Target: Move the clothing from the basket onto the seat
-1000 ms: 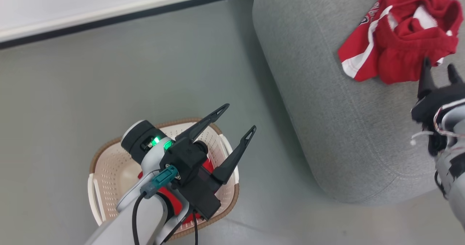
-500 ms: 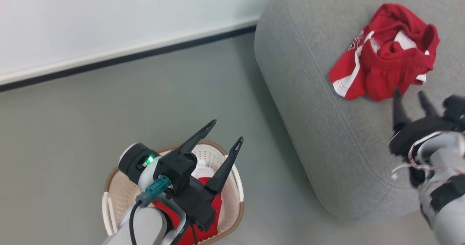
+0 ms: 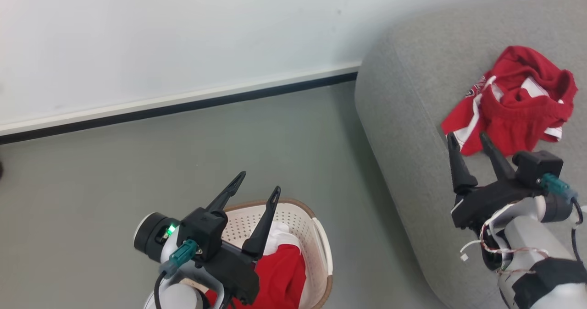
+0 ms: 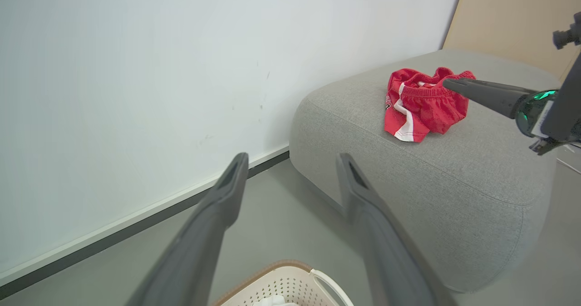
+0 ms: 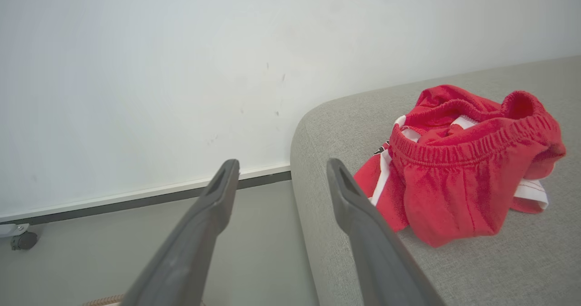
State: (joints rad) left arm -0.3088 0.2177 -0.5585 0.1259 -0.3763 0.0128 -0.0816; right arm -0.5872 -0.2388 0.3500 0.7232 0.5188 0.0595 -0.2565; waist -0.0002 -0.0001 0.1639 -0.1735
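Red shorts (image 3: pixel 509 112): crumpled on top of grey seat (image 3: pixel 412 116), white stripe showing | red garment (image 3: pixel 279 277): in brown-rimmed cream basket (image 3: pixel 300 204), white patch uppermost; basket on floor (image 3: pixel 137 162) near seat | left gripper (image 3: pixel 259 181): above basket, jaws wide, empty | right gripper (image 3: pixel 467 135): over seat, tips just beside red shorts, jaws wide, empty

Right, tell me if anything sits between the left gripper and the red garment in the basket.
Nothing visible does. The left gripper hangs open above the basket, and the red garment lies uncovered inside, below it.
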